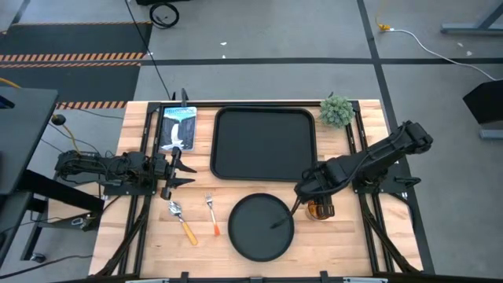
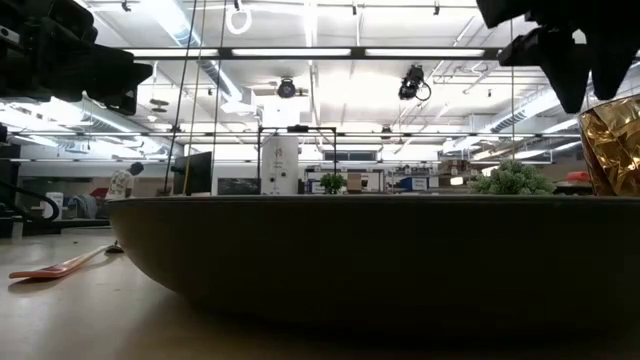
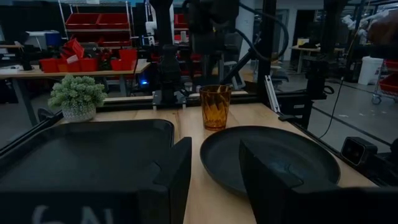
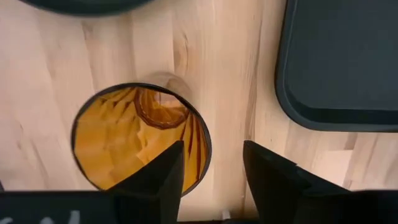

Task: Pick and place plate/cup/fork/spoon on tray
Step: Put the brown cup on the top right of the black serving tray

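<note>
The black tray point(image 1: 263, 143) lies at the table's far middle. The round black plate point(image 1: 261, 228) lies near the front edge. The amber cup point(image 1: 321, 209) stands upright just right of the plate. The fork point(image 1: 212, 214) and the spoon point(image 1: 182, 222) lie left of the plate. My right gripper point(image 4: 211, 180) is open above the cup point(image 4: 140, 140), pointing down. One finger point(image 4: 163, 177) is over the cup's mouth and the other point(image 4: 268, 177) is outside its wall. My left gripper point(image 1: 179, 169) is open and empty, left of the tray.
A small green plant point(image 1: 336, 110) stands at the tray's far right corner. A blue-and-white packet point(image 1: 178, 126) lies left of the tray at the far edge. Black frame rails point(image 1: 363, 141) run along both sides of the table. Bare wood shows between the tray and the plate.
</note>
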`<action>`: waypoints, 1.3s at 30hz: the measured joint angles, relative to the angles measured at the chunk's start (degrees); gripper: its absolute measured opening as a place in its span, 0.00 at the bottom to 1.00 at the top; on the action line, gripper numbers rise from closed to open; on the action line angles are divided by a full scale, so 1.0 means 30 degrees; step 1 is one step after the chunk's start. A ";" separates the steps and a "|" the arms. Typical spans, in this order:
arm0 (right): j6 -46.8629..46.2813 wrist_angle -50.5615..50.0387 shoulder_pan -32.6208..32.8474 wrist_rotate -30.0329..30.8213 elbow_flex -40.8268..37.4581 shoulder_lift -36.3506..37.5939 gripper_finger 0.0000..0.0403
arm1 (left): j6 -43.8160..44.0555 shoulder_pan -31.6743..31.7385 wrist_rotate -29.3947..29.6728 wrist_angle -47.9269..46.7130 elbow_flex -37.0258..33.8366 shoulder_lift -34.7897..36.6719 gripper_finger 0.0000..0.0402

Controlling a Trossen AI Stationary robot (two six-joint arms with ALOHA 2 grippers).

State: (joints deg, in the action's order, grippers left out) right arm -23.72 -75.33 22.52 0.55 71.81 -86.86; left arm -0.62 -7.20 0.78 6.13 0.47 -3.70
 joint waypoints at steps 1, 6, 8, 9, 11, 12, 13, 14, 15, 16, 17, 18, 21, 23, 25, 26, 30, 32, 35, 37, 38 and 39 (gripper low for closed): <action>0.0117 -0.0018 0.0005 -0.0115 0.0000 -0.0110 0.43 | -0.0001 0.0000 0.0000 0.0000 0.0000 0.0000 0.35; 0.0319 0.0056 0.0007 -0.0182 0.0000 -0.0185 0.43 | 0.0002 0.0004 0.0002 0.0000 0.0004 0.0000 0.35; 0.0298 0.0301 0.0014 -0.0087 -0.0034 -0.0234 0.43 | -0.0001 0.0000 0.0002 0.0000 0.0004 0.0000 0.35; 0.0298 0.0604 0.0027 -0.0105 -0.0146 -0.0290 0.43 | -0.0001 0.0000 -0.0001 0.0000 0.0000 -0.0007 0.35; 0.0315 0.0921 0.0075 -0.0432 -0.0391 -0.0469 0.43 | 0.0003 0.0002 0.0005 -0.0015 0.0000 0.0000 0.35; 0.0342 0.1107 0.0113 -0.0559 -0.0527 -0.0469 0.43 | 0.0004 0.0006 -0.0001 -0.0035 0.0000 -0.0007 0.35; 0.0362 0.1324 0.0131 -0.0557 -0.0676 -0.0437 0.43 | 0.0004 0.0002 0.0003 -0.0024 0.0005 -0.0007 0.35; 0.0364 0.1504 0.0133 -0.0551 -0.0843 -0.0418 0.43 | 0.0002 0.0000 0.0005 -0.0015 0.0000 0.0000 0.35; 0.0334 0.1502 0.0138 -0.0543 -0.1019 -0.0425 0.43 | 0.0006 0.0003 0.0005 -0.0015 0.0004 -0.0003 0.35; 0.0327 0.1495 0.0138 -0.0507 -0.1203 -0.0425 0.43 | 0.0001 0.0000 -0.0002 -0.0015 0.0005 -0.0007 0.35; 0.0335 0.1565 0.0138 -0.0361 -0.1378 -0.0419 0.43 | 0.0000 0.0007 0.0005 -0.0007 0.0001 -0.0001 0.35; 0.0354 0.1746 0.0138 -0.0149 -0.1582 -0.0418 0.43 | 0.0003 0.0007 -0.0002 -0.0011 0.0000 -0.0007 0.35; 0.0516 0.2123 0.0138 0.0271 -0.2249 -0.0418 0.41 | -0.0001 0.0004 0.0005 -0.0007 0.0003 -0.0007 0.35; 0.0608 0.2376 0.0138 0.0337 -0.2640 -0.0410 0.40 | 0.0001 0.0002 0.0005 -0.0007 0.0004 -0.0007 0.35; 0.0699 0.2582 0.0131 0.0338 -0.2956 -0.0418 0.37 | -0.0001 0.0007 -0.0002 -0.0007 0.0000 -0.0007 0.35; 0.0776 0.2699 0.0131 0.0344 -0.3044 -0.0418 0.35 | 0.0001 0.0000 0.0000 -0.0007 0.0000 -0.0007 0.35; 0.0938 0.2913 0.0131 0.0352 -0.3220 -0.0418 0.27 | 0.0005 0.0007 0.0000 -0.0007 0.0000 -0.0007 0.35; 0.0980 0.2934 0.0127 0.0334 -0.3220 -0.0418 0.22 | 0.0005 0.0000 -0.0001 -0.0007 0.0000 -0.0007 0.35; 0.1196 0.2915 0.0054 0.0086 -0.3220 -0.0412 0.15 | 0.0001 0.0005 0.0002 -0.0007 0.0000 -0.0007 0.35; 0.1398 0.2908 -0.0051 -0.0070 -0.3220 -0.0418 0.10 | -0.0001 0.0003 0.0001 -0.0007 0.0007 -0.0007 0.35; 0.1417 0.2913 -0.0123 -0.0171 -0.3220 -0.0405 0.08 | 0.0000 0.0007 0.0005 -0.0007 0.0000 -0.0007 0.35; 0.1457 0.2927 -0.0218 -0.0401 -0.3215 -0.0353 0.06 | -0.0001 0.0007 -0.0002 -0.0007 0.0007 -0.0007 0.35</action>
State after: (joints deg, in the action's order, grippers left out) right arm -19.35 -66.55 21.87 -0.65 62.17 -87.92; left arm -0.62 -7.18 0.78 6.11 0.49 -3.73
